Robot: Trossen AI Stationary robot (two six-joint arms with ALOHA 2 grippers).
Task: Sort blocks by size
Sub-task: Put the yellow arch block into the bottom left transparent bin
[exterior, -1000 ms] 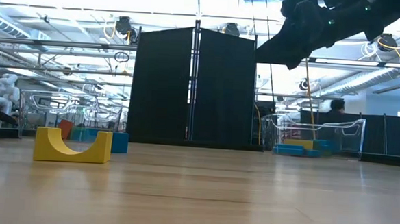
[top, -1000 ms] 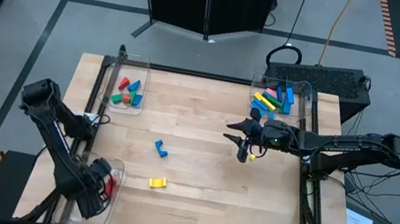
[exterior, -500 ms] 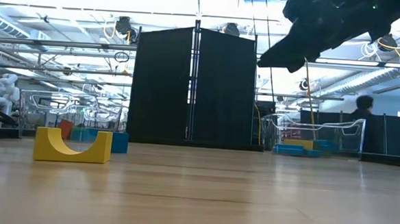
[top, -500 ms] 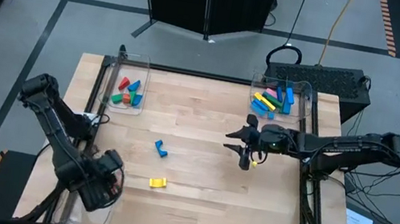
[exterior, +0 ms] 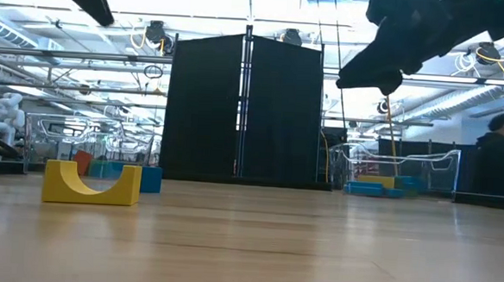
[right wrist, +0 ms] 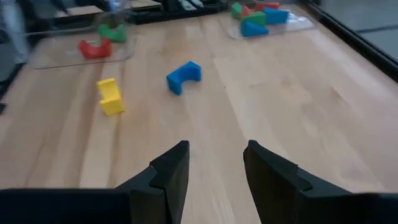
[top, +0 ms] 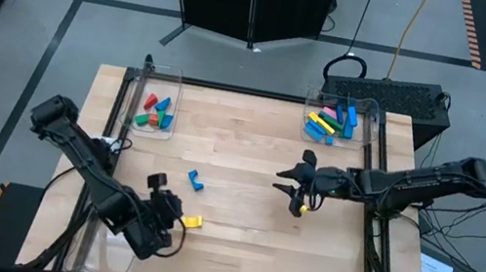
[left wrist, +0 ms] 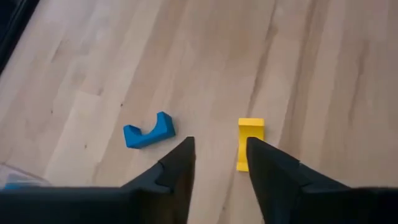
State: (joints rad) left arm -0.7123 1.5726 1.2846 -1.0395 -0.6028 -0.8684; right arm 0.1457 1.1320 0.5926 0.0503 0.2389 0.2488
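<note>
**Left arm brought over the yellow block; 2 loose blocks left on the table**

A yellow arch block point(top: 192, 221) is seen lying on the open wood near the table's front, with a blue arch block point(top: 196, 181) just behind it. The other blocks are already held in 3 clear bins: a far-left bin point(top: 175, 85) with red, green and blue pieces, a far-right bin point(top: 371, 113) with longer bars, and a front-left bin point(right wrist: 37, 57) holding a red and a green piece.

Within the last second the left gripper point(top: 162, 218) has been swung out from over the front-left bin to a spot just beside the yellow block. Its fingers point(left wrist: 177, 165) are parted narrowly with nothing between them, and have been eased slightly wider. In the left wrist view the yellow block sits just ahead of them.

The right gripper point(top: 299, 185) has drifted a little toward the table's middle and hangs above it, jaws moderately apart and empty.

The yellow block is judged the next pick; lowering and centring are still needed.
</note>
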